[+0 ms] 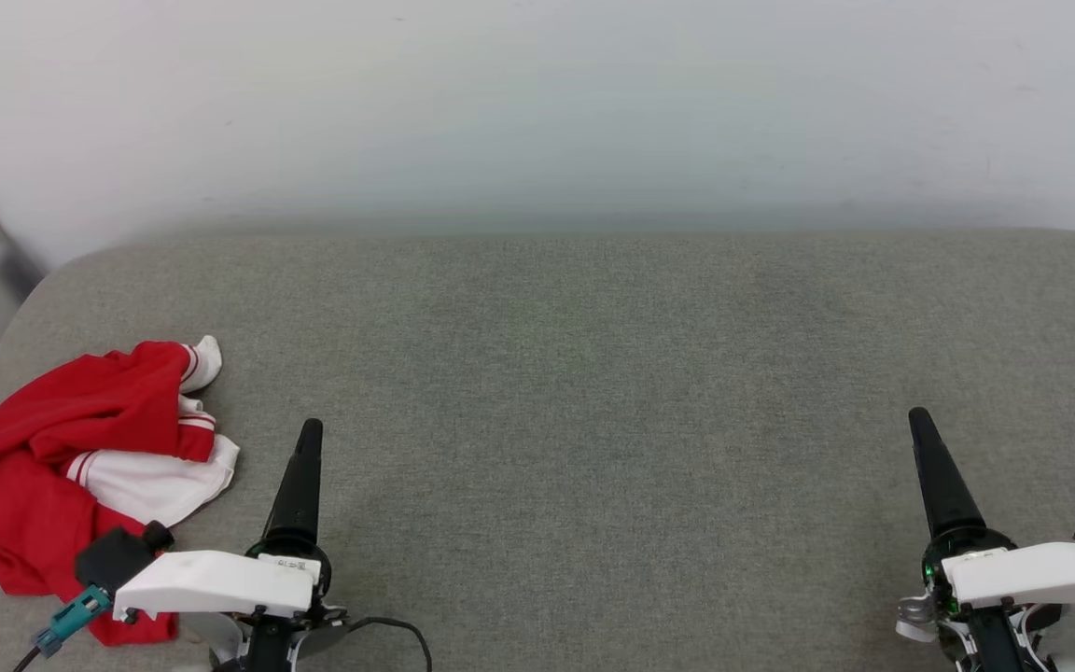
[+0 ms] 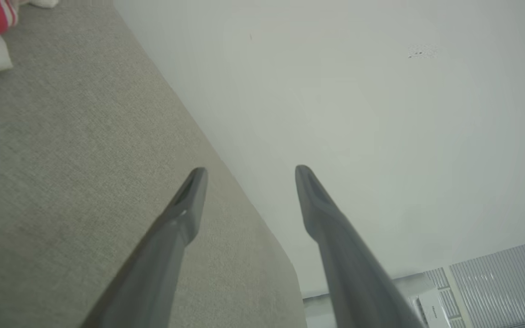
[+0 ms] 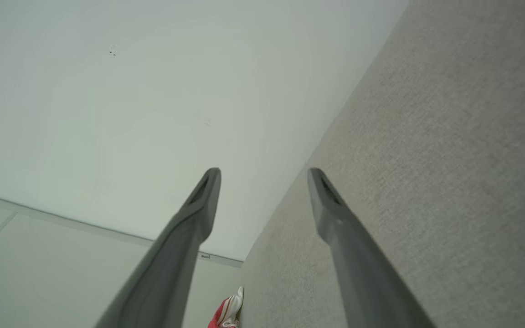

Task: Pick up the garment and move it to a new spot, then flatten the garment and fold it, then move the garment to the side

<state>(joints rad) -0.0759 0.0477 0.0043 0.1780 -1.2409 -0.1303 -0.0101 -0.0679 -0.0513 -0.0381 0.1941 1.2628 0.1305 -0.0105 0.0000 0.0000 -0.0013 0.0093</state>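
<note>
Pointing forward above the cushion (image 1: 593,373), left claw (image 2: 249,171) and right claw (image 3: 264,172) gape empty.

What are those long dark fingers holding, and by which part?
Nothing. The left gripper and right gripper are open and empty; the crumpled red jersey shirt with white sleeves lies loose on the grey fabric surface.

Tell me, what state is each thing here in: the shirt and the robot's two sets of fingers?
Shirt: crumpled in a heap, not folded, lying near the left end of the grey surface, not held.
Left fingers: spread open, holding nothing, above the surface to the right of the shirt.
Right fingers: spread open, holding nothing, far across the surface from the shirt.
</note>
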